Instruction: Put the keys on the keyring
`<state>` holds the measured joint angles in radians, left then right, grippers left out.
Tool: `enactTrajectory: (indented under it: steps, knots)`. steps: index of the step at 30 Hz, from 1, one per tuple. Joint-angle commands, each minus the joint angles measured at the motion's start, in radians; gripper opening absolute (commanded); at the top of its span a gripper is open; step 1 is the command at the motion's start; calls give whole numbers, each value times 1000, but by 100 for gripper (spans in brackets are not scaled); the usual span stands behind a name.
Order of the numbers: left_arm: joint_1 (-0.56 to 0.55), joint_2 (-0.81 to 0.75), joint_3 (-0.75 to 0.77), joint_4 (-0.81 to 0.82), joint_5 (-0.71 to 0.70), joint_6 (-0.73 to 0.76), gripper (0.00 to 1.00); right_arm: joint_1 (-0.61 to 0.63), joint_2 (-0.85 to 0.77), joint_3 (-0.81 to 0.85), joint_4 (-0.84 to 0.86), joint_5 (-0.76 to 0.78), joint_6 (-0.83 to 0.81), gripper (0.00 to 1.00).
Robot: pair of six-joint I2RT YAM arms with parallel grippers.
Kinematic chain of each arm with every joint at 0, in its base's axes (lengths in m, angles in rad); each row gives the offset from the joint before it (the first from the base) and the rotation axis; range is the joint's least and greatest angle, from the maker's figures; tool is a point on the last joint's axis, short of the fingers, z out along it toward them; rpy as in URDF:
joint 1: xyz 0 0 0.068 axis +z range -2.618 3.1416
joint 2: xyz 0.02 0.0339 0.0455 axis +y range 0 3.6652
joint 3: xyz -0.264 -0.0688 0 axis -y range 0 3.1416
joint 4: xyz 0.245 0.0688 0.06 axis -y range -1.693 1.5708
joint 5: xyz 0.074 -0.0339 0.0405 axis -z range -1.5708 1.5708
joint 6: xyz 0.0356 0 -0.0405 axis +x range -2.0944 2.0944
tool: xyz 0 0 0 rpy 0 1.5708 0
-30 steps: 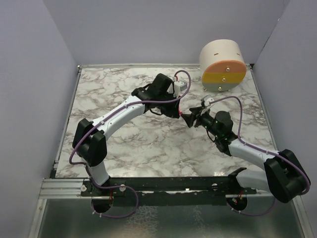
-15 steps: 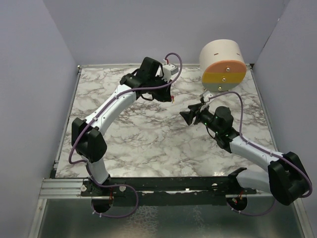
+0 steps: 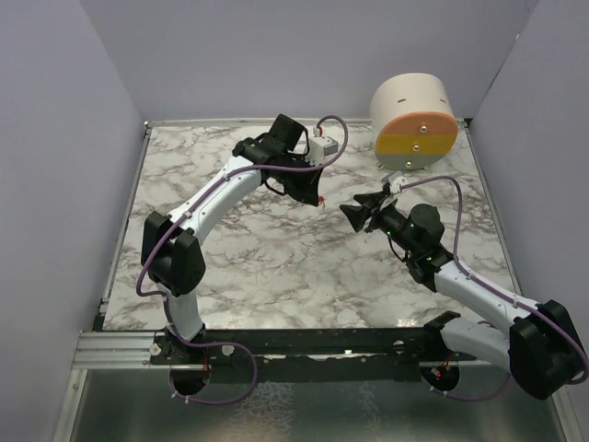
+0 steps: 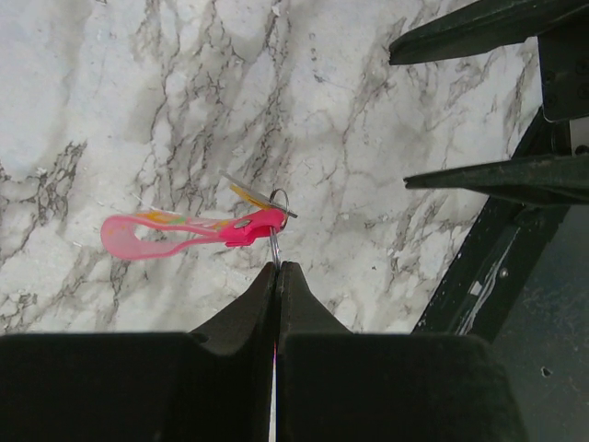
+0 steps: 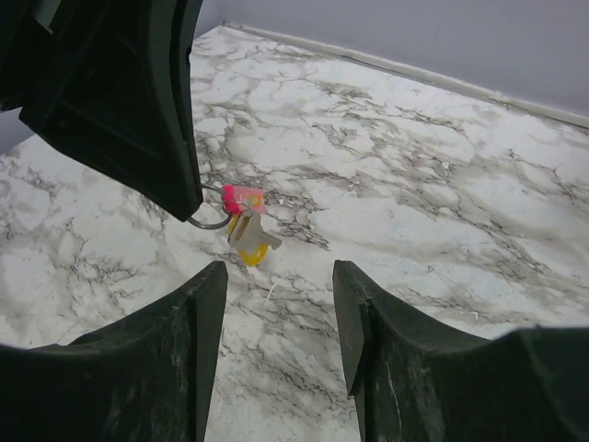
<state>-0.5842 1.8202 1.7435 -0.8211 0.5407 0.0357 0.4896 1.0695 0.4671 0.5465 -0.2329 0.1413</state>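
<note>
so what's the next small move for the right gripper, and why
Probably ease the open right gripper forward to the small yellow-headed key: it dangles off the thin metal ring pinched by the shut left gripper, clear of the right jaws.

I've got my right gripper (image 5: 279, 276) just right of the table's middle, fingers apart with nothing between them. Just beyond, upper left, the left gripper (image 5: 190, 201) pinches a keyring (image 5: 213, 222) at its tip. A pink strap (image 5: 242, 196) and a yellow-headed key (image 5: 251, 245) dangle there above the marble table (image 5: 442, 184).
</note>
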Motion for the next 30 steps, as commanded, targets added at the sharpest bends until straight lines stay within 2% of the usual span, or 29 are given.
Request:
enactTrajectory:
  steps: [1, 18, 30]
  knots:
    - [-13, 6, 33, -87, 57, 57, 0, 0, -12, -13, 45, -50, -6, 47]
    - [-37, 26, 120, -278, 63, 152, 0, 0, 36, -4, 101, -320, -39, 37]
    - [-55, 33, 125, -229, 52, 83, 0, 0, 55, -2, 121, -294, -16, 37]
